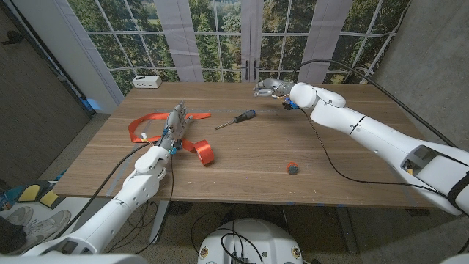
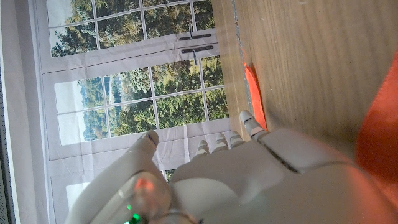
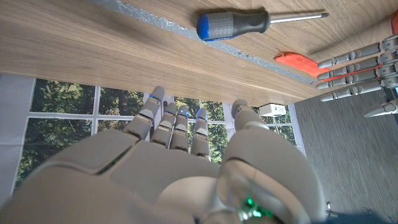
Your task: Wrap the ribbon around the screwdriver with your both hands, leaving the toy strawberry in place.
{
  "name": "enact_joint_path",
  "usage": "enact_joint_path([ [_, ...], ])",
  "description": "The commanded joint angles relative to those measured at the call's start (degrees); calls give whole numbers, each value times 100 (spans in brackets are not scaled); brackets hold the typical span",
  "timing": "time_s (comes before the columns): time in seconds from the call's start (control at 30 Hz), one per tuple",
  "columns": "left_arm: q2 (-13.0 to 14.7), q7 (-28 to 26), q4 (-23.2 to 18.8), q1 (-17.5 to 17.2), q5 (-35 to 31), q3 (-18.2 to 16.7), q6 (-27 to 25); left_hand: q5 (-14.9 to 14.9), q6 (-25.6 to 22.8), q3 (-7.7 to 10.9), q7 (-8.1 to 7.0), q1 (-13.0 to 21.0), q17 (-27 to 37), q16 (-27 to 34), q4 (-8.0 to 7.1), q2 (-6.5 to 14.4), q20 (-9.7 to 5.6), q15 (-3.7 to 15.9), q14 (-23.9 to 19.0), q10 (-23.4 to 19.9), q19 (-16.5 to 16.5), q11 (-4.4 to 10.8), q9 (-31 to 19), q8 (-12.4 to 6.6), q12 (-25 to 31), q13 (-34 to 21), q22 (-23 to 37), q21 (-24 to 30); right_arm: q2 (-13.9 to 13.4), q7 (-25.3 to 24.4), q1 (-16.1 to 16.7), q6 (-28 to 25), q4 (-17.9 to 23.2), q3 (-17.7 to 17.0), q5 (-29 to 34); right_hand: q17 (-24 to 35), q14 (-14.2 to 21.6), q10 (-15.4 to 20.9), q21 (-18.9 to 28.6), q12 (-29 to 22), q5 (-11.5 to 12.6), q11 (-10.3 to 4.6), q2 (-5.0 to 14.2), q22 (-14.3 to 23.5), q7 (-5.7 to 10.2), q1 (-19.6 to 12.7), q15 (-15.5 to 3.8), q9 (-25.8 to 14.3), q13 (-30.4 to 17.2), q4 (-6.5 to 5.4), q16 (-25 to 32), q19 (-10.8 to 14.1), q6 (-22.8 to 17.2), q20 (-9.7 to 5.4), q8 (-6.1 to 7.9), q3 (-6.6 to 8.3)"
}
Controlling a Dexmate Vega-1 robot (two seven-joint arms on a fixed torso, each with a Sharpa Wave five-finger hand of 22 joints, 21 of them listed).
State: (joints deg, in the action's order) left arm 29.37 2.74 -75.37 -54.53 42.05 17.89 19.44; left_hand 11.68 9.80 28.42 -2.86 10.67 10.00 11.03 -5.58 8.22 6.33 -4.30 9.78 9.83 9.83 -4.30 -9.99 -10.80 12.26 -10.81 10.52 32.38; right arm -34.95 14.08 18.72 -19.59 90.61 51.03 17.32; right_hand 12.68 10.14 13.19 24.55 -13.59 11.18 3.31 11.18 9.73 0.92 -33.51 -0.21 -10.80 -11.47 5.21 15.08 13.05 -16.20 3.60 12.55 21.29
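Observation:
An orange-red ribbon [image 1: 204, 152] lies in loops on the left part of the wooden table [image 1: 242, 158]. My left hand [image 1: 176, 121] is stretched over its middle with straight fingers and grips nothing that I can see; a ribbon [image 2: 254, 98] end runs on past the left hand [image 2: 249, 180]. The screwdriver [image 1: 236, 119], blue-and-grey handle and bare shaft, lies just right of the ribbon, apart from both hands. My right hand [image 1: 270, 88] hovers at the far side, empty, its fingers apart. From the right hand [image 3: 180, 168] I see the screwdriver [image 3: 236, 23], the ribbon [image 3: 295, 61] and the left hand [image 3: 360, 62]. The toy strawberry [image 1: 292, 168] sits front right.
A white box [image 1: 146, 81] stands at the table's far left corner. A black cable [image 1: 330, 158] trails from my right arm across the table's right half. Windows run behind the far edge.

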Motion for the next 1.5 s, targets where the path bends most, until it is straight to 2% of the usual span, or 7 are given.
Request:
enact_joint_path([
  [0.03, 10, -41, -65, -71, 21, -20, -2, -18, 608, 0, -28, 10, 19, -20, 40, -43, 37, -24, 934, 1006, 917, -24, -19, 8, 3, -14, 28, -4, 133, 102, -125, -180, -39, 282, 616, -1, 103, 95, -1, -19, -36, -51, -28, 33, -7, -197, -60, -20, -19, 93, 47, 122, -104, -30, 37, 132],
  [0.07, 14, -79, -84, -82, 1, -18, -8, -19, 609, 0, -32, 9, 19, -21, 40, -44, 38, -23, 936, 1006, 920, -21, -19, 10, 3, -14, 28, -7, 136, 88, -134, -198, -29, 321, 708, -4, 125, 109, -4, -18, -39, -102, -32, 33, 16, -234, -74, -20, -19, 115, 53, 137, -123, -29, 36, 156],
  [0.17, 22, -74, -103, -98, 13, -20, -23, -19, 607, 0, -32, 7, 20, -20, 42, -45, 35, -20, 931, 1008, 923, -28, -19, 10, 1, -14, 28, -13, 168, 163, -178, -216, -47, 394, 854, -17, 169, 148, 8, -14, -45, -127, -56, 34, 53, -354, -123, -22, -18, 193, 62, 234, -212, -48, 45, 219],
  [0.33, 30, -89, -115, -116, -3, -22, -9, -20, 603, -1, -31, 5, 20, -25, 43, -47, 34, -33, 942, 1005, 920, -30, -19, 10, 1, -14, 29, -16, 231, 167, -223, -195, -110, 530, 1158, -19, 210, 211, 9, -25, -50, -133, -67, 36, 67, -420, -161, -22, -18, 230, 76, 283, -280, -50, 51, 249],
  [0.5, 38, -126, -160, -159, 9, -34, -26, -20, 601, -3, -28, 0, 20, -31, 44, -50, 36, -27, 958, 997, 921, -33, -19, 11, 2, -15, 29, -24, 292, 276, -293, -157, -191, 642, 1395, -32, 269, 270, 9, -29, -45, -203, -82, 37, 94, -549, -213, -23, -17, 304, 88, 347, -346, -65, 48, 305],
  [0.8, 66, -159, -215, -198, 22, -55, -55, -22, 591, -7, -23, -9, 21, -30, 46, -58, 54, -44, 959, 979, 933, -42, -20, 10, 6, -16, 30, -40, 462, 372, -387, -95, -420, 825, 1782, -15, 281, 285, 5, -20, -53, -228, -79, 38, 96, -560, -241, -25, -17, 284, 102, 387, -405, -90, 48, 303],
  [1.5, 39, -105, -66, -141, 61, -76, -39, -23, 580, -14, -23, -25, 22, -30, 53, -69, 48, -45, 964, 973, 927, -62, -21, 12, 1, -18, 32, -65, 771, 566, -534, 158, -907, 1013, 2007, -2, 307, 310, -18, -2, -54, -280, -91, 39, 116, -652, -280, -28, -18, 303, 117, 427, -416, -103, 9, 325],
])
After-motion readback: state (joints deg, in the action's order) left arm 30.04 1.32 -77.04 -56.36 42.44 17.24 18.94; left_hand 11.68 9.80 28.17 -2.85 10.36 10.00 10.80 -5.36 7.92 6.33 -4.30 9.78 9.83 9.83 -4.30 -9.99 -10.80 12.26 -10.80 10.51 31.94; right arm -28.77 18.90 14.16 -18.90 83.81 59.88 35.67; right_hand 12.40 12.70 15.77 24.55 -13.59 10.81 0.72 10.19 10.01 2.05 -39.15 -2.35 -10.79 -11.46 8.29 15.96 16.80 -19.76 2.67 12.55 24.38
